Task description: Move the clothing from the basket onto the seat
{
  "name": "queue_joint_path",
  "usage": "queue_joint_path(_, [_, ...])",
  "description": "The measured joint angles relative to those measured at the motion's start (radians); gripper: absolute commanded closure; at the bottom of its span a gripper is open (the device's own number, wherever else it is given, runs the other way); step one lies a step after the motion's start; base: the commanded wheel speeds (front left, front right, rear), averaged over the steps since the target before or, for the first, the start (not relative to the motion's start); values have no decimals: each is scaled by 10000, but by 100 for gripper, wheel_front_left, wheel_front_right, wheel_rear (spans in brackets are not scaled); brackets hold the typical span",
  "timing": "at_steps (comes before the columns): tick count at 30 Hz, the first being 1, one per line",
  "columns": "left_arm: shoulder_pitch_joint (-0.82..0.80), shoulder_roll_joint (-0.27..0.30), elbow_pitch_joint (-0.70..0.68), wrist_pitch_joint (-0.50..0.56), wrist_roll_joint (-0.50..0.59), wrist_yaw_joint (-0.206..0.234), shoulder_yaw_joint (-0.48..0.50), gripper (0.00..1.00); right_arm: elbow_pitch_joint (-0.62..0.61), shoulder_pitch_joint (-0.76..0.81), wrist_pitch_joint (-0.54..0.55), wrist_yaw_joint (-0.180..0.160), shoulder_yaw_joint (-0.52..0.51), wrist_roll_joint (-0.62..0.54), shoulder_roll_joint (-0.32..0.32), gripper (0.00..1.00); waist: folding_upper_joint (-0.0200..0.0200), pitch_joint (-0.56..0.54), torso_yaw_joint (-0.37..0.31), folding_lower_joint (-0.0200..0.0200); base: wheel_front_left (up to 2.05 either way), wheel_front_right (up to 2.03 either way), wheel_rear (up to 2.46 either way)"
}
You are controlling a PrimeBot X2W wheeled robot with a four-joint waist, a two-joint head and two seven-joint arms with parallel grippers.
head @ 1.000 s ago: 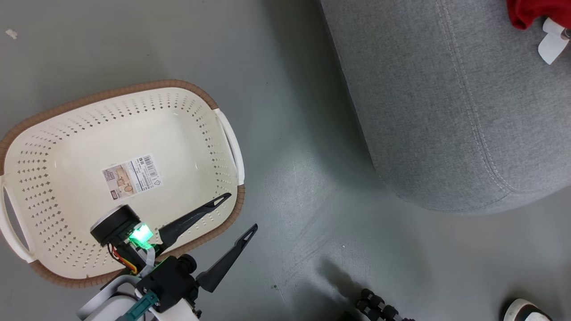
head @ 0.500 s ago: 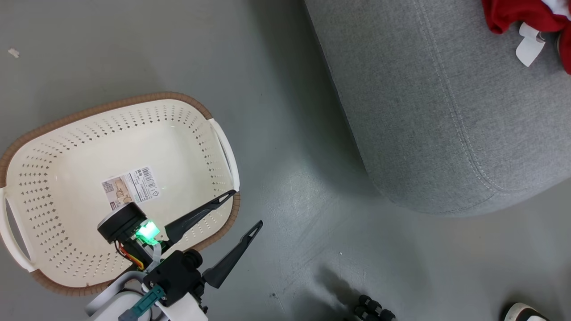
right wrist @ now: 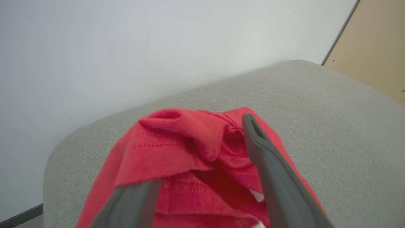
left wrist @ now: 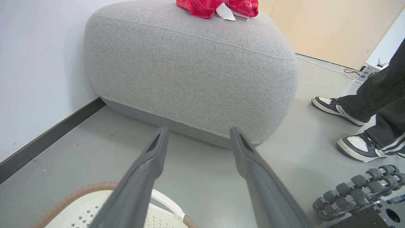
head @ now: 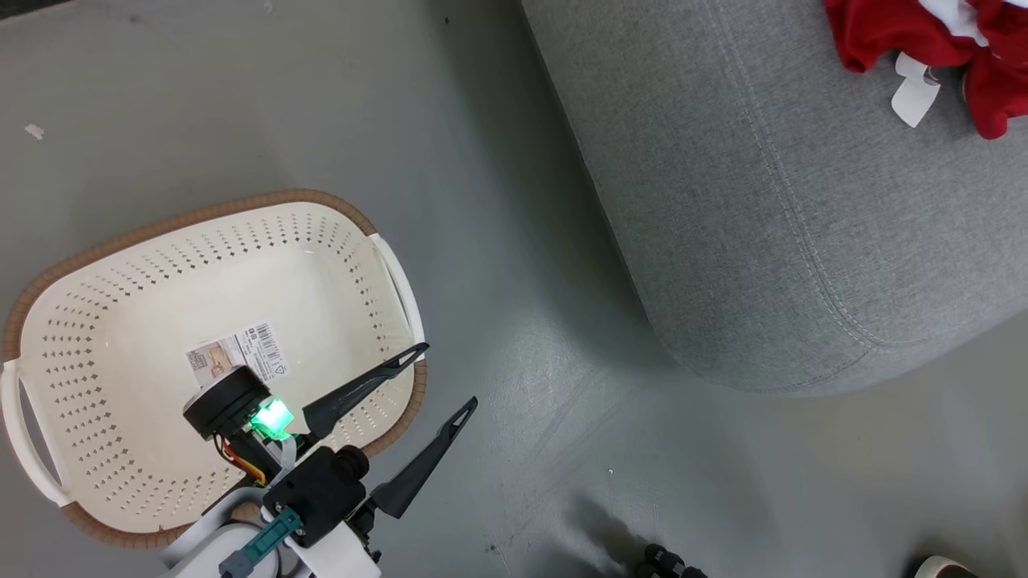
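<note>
The basket [head: 96, 321] stands on the floor at the left with no clothing in it, only a label on its bottom. My left gripper [head: 450, 376] hangs open over its near right rim [left wrist: 95, 190], its fingers [left wrist: 250, 164] pointing at the seat [left wrist: 190, 69]. The seat [head: 763, 201] fills the upper right. The red clothing [head: 883, 32] lies bunched on its far corner, with a white tag [head: 911, 92] beside it. My right gripper [right wrist: 202, 126] stands open at the clothing [right wrist: 190, 152]. A red fold drapes over the left finger's tip; the right finger [right wrist: 269, 164] lies bare.
A person's shoes [left wrist: 335, 107] and dark trouser legs stand right of the seat. A roller wheel [left wrist: 357, 190] of my base sits at the lower right. A white wall and dark skirting [left wrist: 47, 139] run behind the seat; a cable [left wrist: 329, 68] lies by a wooden panel.
The head camera has turned, so the seat and basket sit lower and further left in the picture and more red clothing shows. The left gripper stays open over the basket's rim.
</note>
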Motion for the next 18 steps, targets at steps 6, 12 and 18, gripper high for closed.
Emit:
queue_joint_path(6, [2,-73,94,0,-48,-2,0,0,-96,329,-19,2,148,4,0,0,0,-228,-51,0,0,0,0])
queue_joint_path(12, [2,-153,134,0,-48,-12,2,0,-405,681,-29,2,184,8,4,0,0,-511,-93,0,0,0,0])
queue_joint_path(18, [2,-376,199,0,-59,-13,-19,0,-771,1099,-31,2,360,4,-121,0,0,-897,-176,0,0,0,0])
